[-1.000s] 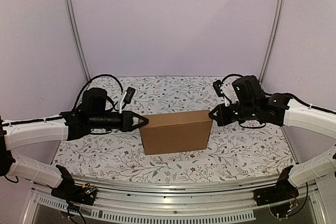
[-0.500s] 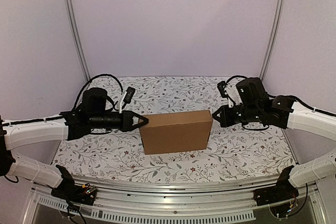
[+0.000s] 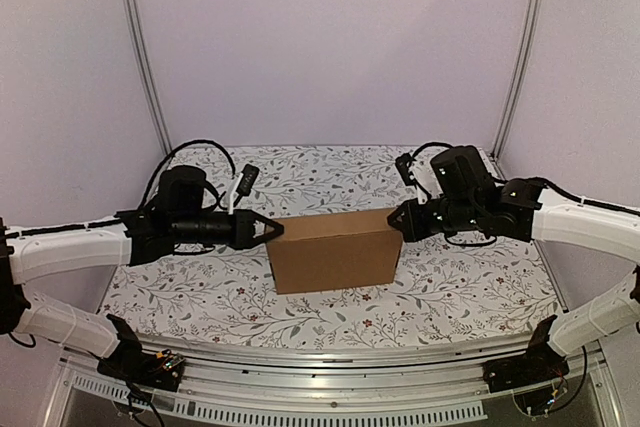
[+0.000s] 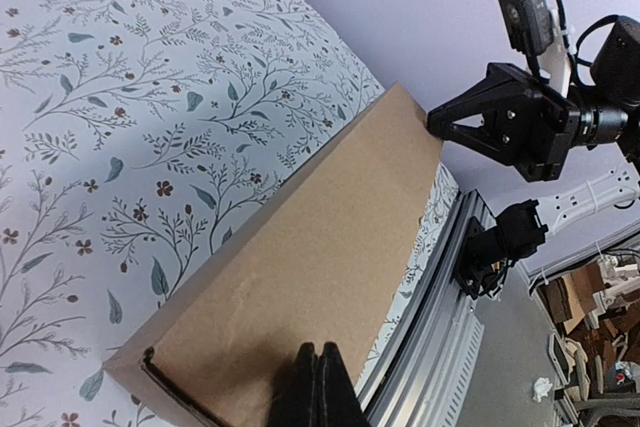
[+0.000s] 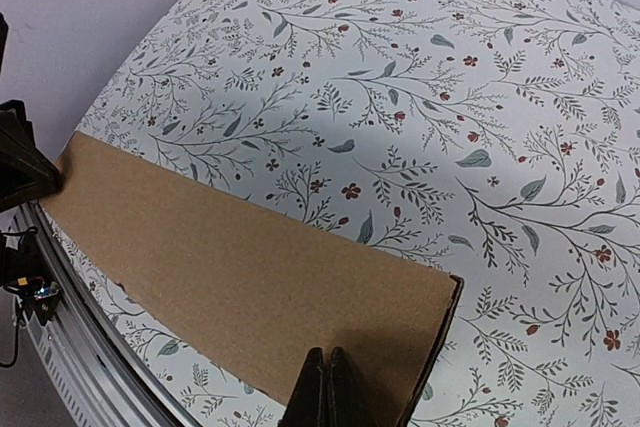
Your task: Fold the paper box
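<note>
Paper box (image 3: 335, 252) stands closed and squared up in the middle of the counter (image 3: 450, 287), between the two arms. The left pincer (image 3: 274, 231), jaws shut to a point, meets its left top corner. The right pincer (image 3: 396, 218), also shut and holding nothing, meets the right one. This looks like a final pressing of the ends. Next, both should back straight outward without dragging the box.

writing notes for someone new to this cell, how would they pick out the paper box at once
Look at the floral table. At its middle, between the left gripper and right gripper, stands the paper box. It is the only plain brown thing there.
</note>
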